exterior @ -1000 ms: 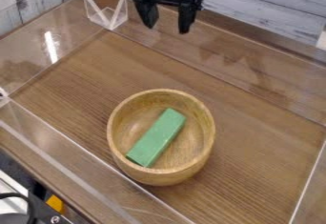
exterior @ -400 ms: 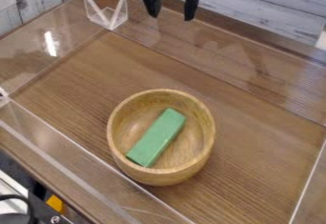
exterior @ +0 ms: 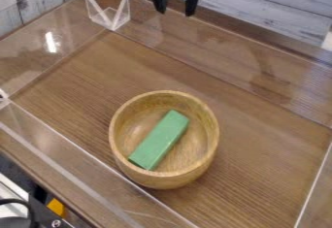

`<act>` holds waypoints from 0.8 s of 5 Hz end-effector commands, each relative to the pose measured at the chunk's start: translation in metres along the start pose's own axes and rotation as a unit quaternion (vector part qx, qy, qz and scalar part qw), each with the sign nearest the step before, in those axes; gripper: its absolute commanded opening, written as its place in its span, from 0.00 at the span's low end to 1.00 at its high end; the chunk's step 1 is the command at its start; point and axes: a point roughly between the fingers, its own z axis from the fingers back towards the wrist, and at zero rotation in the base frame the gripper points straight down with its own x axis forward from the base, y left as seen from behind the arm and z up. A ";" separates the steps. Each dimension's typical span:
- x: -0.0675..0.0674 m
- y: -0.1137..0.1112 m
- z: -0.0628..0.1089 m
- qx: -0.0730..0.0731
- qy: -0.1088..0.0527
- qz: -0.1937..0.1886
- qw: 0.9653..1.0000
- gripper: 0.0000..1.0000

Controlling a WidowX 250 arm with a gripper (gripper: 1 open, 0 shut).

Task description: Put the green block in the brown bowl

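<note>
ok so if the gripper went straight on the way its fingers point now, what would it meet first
Probably the bare wooden tabletop just below the gripper, well away from the bowl, though one view leaves the depth unclear.

The flat, elongated, matte green rectangular block [exterior: 159, 140] lies tilted diagonally inside the round, shallow, light-brown wooden bowl [exterior: 163, 175], which sits upright on the surface [exterior: 253, 135].

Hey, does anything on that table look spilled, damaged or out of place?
Nothing stands out. The green block lies whole inside the brown bowl, which sits upright with no visible cracks, and I see no spill on the wooden surface.
</note>
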 end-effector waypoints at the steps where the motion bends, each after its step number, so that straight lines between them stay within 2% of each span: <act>1: 0.002 0.003 0.002 0.011 -0.023 0.011 1.000 0.00; 3: 0.003 0.015 -0.014 0.038 -0.016 0.035 0.999 0.00; 4: 0.005 0.025 -0.025 0.047 -0.015 0.036 0.998 0.00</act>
